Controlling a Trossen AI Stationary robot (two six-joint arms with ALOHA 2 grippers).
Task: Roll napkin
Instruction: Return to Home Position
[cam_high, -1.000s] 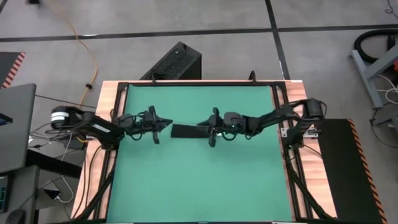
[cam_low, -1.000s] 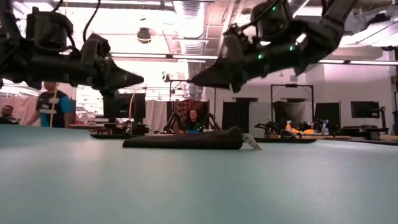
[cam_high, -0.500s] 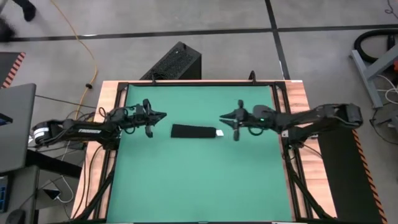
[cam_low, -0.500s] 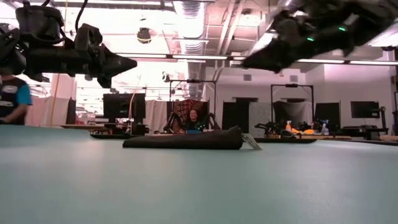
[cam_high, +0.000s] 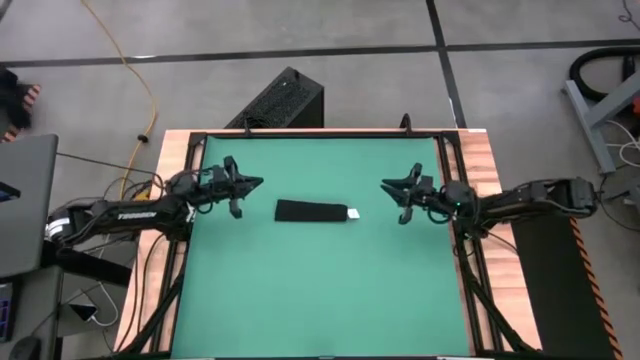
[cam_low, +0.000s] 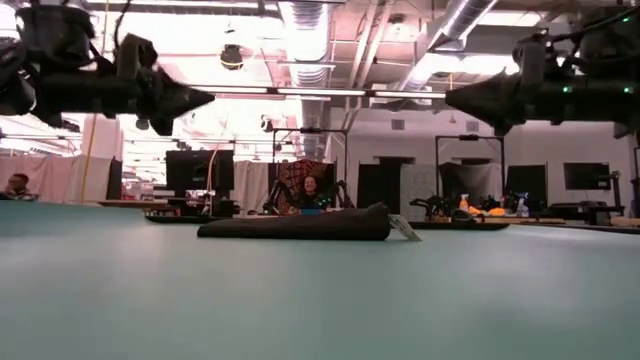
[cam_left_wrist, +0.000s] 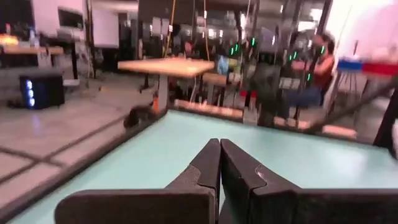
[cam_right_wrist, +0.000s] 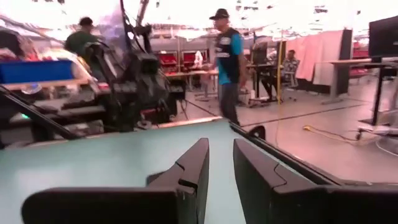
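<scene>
High view: one napkin (cam_high: 310, 211), black soft cloth wound into a narrow roll, lies flat on the green table (cam_high: 300, 290) at mid-width, nearer the far edge, with one small white tag (cam_high: 353, 213) sticking out of its right end. Two dark arms, two grippers: left gripper (cam_high: 255, 184) is over the mat to the roll's left and right gripper (cam_high: 388, 185) to its right, both well apart from the cloth. One rigid black box (cam_high: 280, 100) with vent slots stands on the floor beyond the table. Low view: napkin (cam_low: 295, 224) is a low, slightly lumpy cylinder, tag (cam_low: 405, 229) angled down to the mat; left gripper (cam_low: 205, 98) and right gripper (cam_low: 452, 97) hang high above the surface, holding nothing. Left wrist view: two fingers (cam_left_wrist: 208, 162) pressed together, empty. Right wrist view: two fingers (cam_right_wrist: 196, 162) parted by a narrow gap, empty; two people stand beyond the table.
</scene>
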